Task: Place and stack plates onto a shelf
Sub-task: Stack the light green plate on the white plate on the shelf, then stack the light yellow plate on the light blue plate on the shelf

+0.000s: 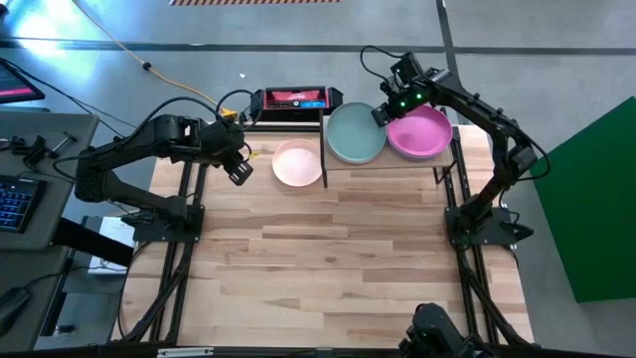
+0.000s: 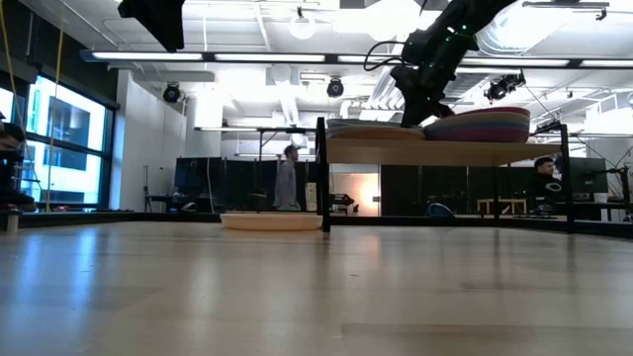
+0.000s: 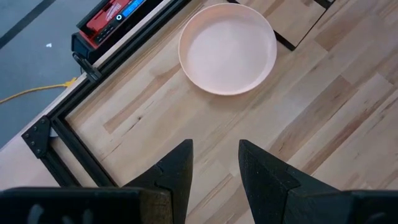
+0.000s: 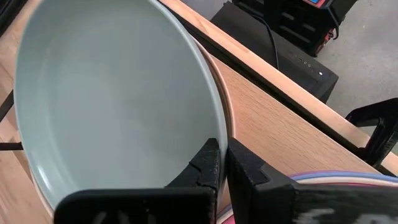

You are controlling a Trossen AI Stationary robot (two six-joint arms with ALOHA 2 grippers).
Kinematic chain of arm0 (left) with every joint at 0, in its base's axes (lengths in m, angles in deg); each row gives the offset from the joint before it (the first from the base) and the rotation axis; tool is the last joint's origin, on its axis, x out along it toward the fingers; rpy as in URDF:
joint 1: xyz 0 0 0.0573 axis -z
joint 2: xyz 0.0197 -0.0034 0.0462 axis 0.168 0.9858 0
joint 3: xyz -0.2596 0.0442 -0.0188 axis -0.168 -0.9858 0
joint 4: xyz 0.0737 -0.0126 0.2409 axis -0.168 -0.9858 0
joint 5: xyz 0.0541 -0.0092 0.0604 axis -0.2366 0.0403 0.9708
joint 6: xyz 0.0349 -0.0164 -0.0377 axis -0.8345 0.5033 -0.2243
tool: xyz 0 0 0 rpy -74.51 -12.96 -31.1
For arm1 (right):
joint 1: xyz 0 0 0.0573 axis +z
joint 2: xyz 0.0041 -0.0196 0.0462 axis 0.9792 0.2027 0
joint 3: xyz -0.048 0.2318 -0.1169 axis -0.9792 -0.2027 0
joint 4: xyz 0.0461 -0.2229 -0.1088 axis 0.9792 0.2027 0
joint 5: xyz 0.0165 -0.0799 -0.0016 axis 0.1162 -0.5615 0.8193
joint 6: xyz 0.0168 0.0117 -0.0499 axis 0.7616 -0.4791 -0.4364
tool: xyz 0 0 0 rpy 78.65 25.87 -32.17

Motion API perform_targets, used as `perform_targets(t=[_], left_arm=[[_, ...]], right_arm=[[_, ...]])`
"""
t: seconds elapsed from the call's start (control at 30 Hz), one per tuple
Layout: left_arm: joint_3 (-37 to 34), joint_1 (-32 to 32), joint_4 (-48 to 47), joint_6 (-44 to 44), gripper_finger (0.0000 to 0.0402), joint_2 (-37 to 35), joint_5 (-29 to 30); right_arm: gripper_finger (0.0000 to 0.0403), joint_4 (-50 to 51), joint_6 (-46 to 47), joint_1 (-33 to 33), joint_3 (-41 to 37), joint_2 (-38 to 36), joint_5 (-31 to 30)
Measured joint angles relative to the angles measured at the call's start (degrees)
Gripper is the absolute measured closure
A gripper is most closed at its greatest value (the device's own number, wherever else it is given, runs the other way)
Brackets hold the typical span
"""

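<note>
The shelf (image 1: 390,167) stands at the table's far right, and two plate stacks rest on its board (image 2: 445,151). A pale teal plate (image 1: 355,132) tops the left stack (image 2: 371,129). A magenta plate (image 1: 418,131) tops the right stack (image 2: 485,126). My right gripper (image 1: 383,111) sits between the two stacks, shut on the teal plate. A pale pink plate (image 1: 297,163) lies flat on the table left of the shelf (image 3: 227,46). My left gripper (image 1: 238,164) hovers open above the table, just left of the pink plate. My right gripper (image 4: 221,163) pinches the teal plate's rim (image 4: 214,121) on the side facing the magenta stack. One finger (image 4: 206,165) is inside the plate and the other (image 4: 244,169) is outside. The fingers come from above, slanting down. The plate lies level on a tan plate's rim (image 4: 229,109).
A red-and-black device (image 1: 293,99) sits just beyond the table's far edge, with a yellow cable to its left. Black frame rails (image 3: 74,134) border the table's left side. The near half of the wooden tabletop (image 1: 338,268) is bare. People stand in the room behind (image 2: 287,178).
</note>
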State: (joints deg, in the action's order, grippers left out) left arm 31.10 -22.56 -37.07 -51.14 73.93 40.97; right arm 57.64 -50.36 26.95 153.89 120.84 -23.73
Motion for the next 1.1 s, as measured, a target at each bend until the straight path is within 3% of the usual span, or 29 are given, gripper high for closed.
perform_targets(t=[0.13,0.43,0.73,1.1], left_arm=[[0.0,0.0,0.0,0.0,0.0282,0.0,0.0],[0.0,0.0,0.0,0.0,0.0282,0.0,-1.0],[0.0,0.0,3.8,-0.8,0.0282,1.4,-0.4],[0.0,-1.2,6.4,-20.0,0.0282,12.0,1.8]], right_arm=[[0.0389,0.0,-0.5,0.0,0.0,0.0,0.0],[0.0318,-0.8,0.5,0.0,0.0,0.0,-0.1],[0.0308,0.0,-0.3,-0.8,4.9,0.0,-0.1],[0.0308,6.6,-7.2,-0.8,16.4,0.0,0.0]])
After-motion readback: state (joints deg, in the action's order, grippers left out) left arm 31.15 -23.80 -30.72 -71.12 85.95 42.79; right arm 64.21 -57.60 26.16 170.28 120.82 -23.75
